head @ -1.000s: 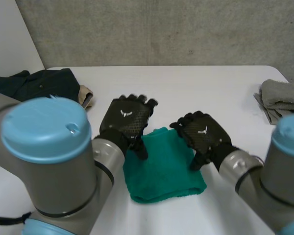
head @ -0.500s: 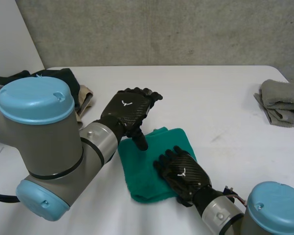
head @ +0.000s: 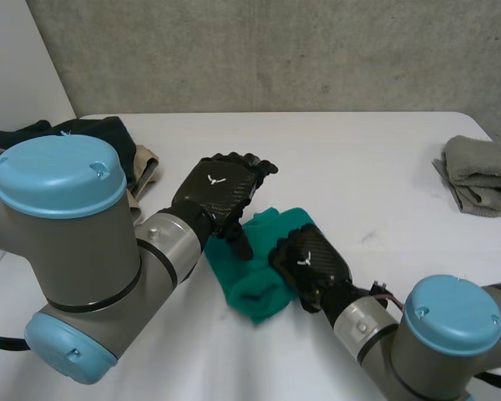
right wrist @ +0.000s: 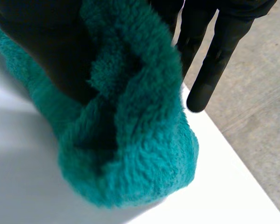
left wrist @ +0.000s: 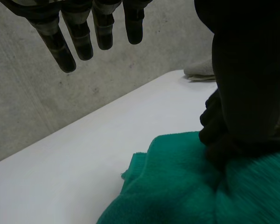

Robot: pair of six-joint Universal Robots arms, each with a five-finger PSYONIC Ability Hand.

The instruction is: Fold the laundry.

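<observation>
Head view, middle of the frame: a green towel lies bunched on the white counter, its lower part rolled into a thick lump and a flatter part reaching up and to the right. The left hand sits at the towel's upper left edge. Its fingers are straight and point away toward the upper right, clear of the cloth, and its thumb points down onto the towel's edge. The right hand lies on the right side of the towel, just right of the lump and close to the left thumb.

Left wrist view: the fingers hang straight and apart above the bare counter, holding nothing, while the thumb comes down onto the green pile.

Right wrist view: the towel is gathered into a fat fold between the thumb and the straight fingers, so this hand is clamped on the cloth. The fold's rounded end hangs just over the counter.

Back in the head view, folded grey towels rest at the right edge of the frame, well apart from the green one, and dark clothes are heaped at the upper left behind the left arm.
</observation>
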